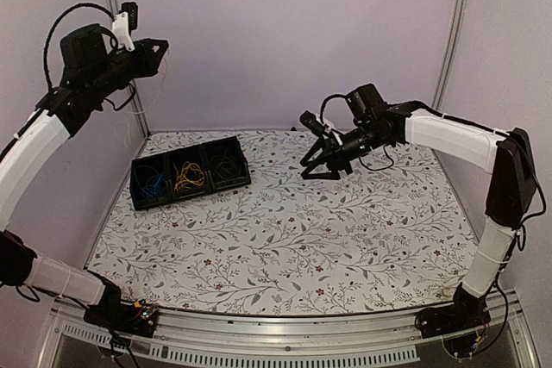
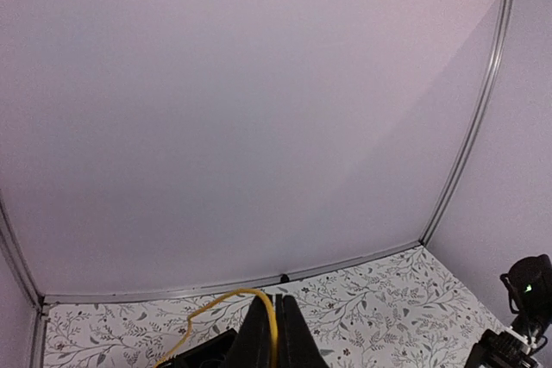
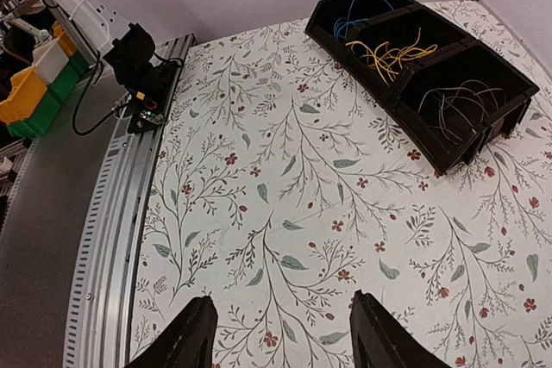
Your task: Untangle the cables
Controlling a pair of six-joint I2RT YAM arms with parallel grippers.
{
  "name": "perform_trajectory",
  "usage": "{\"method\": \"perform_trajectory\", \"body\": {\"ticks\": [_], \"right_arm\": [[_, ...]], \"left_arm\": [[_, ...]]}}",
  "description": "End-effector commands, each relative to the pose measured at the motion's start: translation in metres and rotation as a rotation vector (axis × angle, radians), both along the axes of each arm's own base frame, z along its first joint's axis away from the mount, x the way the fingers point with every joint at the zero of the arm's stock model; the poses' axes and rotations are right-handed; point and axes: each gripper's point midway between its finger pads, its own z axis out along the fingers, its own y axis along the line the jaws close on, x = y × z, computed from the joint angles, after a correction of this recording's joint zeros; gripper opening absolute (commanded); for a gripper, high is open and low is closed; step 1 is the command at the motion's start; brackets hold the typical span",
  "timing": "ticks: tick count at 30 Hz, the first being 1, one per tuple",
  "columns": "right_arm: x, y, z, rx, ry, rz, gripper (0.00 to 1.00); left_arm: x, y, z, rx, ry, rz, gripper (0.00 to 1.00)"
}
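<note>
A black three-compartment tray (image 1: 138, 202) sits at the table's back left. It holds blue cables (image 1: 153, 184), yellow cables (image 1: 188, 177) and dark cables (image 1: 226, 165), each in its own compartment. My left gripper (image 1: 159, 47) is raised high near the left wall, well above the tray. Its fingers (image 2: 259, 333) are shut on a thin yellow cable (image 2: 216, 302) that curves down to the left. My right gripper (image 1: 312, 165) hovers over the table right of the tray. It is open with nothing between its fingers (image 3: 197, 333). The right wrist view shows the same tray (image 3: 466, 148) with its blue (image 3: 358, 10), yellow (image 3: 392, 53) and dark cables (image 3: 466, 101).
A floral cloth (image 1: 293, 239) covers the table, with pale walls close behind and at both sides. An aluminium rail (image 1: 285, 346) runs along the near edge with both arm bases on it. Yellow and green bins (image 3: 34, 84) stand beyond the rail.
</note>
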Motion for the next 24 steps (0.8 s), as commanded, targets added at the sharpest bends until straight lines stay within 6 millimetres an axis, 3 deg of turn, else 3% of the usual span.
{"method": "perform_trajectory", "body": {"ticks": [1,7,19,24], "right_arm": [[-0.018,-0.026,-0.019,-0.086,-0.023,-0.044,0.58],[-0.022,-0.056,-0.060,-0.176,-0.151,-0.142,0.65],[-0.016,-0.060,-0.079,-0.230,-0.153,-0.148,0.67],[-0.014,-0.061,-0.082,-0.244,-0.159,-0.154,0.68]], "left_arm": [[0.009,0.015,-0.009,0.008,0.040,0.022,0.00],[0.023,0.036,-0.013,0.002,0.044,0.072,0.00],[0.048,0.044,-0.057,-0.003,0.110,0.085,0.00],[0.062,0.059,-0.082,0.014,0.151,0.125,0.00]]}}
